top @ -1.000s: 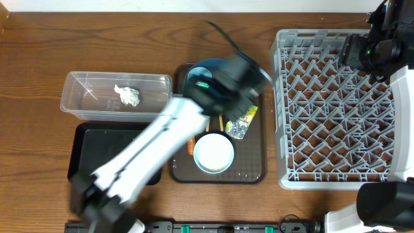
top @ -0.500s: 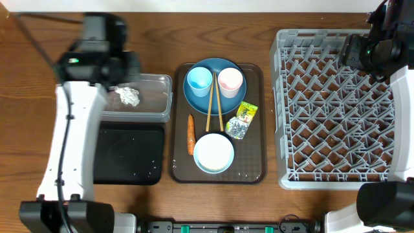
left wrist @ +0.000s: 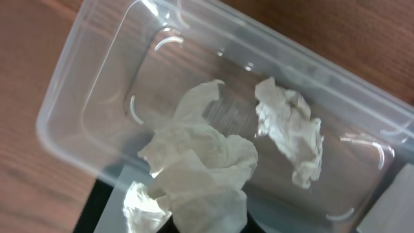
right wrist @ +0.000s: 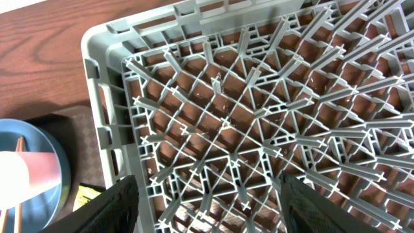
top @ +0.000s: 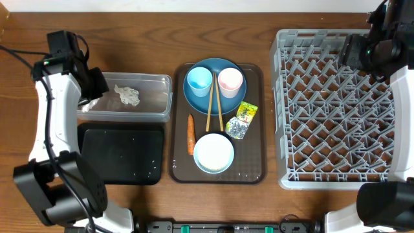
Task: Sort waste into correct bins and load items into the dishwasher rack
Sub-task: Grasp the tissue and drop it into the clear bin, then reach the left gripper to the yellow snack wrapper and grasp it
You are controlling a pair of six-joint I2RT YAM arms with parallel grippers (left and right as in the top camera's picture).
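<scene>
Left of the dark brown serving tray (top: 255, 171), beside its far half, lies the clear plastic tub (top: 149, 77), thin-walled and round-cornered, with a wad of white tissue (top: 127, 96) on its floor. The shallow black tray (top: 119, 152) lies left of the serving tray's near half. On the serving tray rest a round blue plate (top: 233, 100) carrying a light-blue cup (top: 199, 79), a pale pink cup (top: 230, 80) and thin wooden chopsticks (top: 213, 107), plus a slim orange carrot (top: 191, 134), a glossy printed wrapper (top: 242, 120) and a white bowl (top: 214, 153). Right of it stands the grey lattice rack (top: 336, 129).

The left gripper (top: 96, 87), pinched nearly closed on a crumpled white tissue (left wrist: 200, 175), hangs over the tub's end farthest from the serving tray. The right gripper (right wrist: 207, 194), fingers spread wide with nothing between them, hovers above the rack.

Dark wood-grain tabletop (top: 39, 149) carries everything.
</scene>
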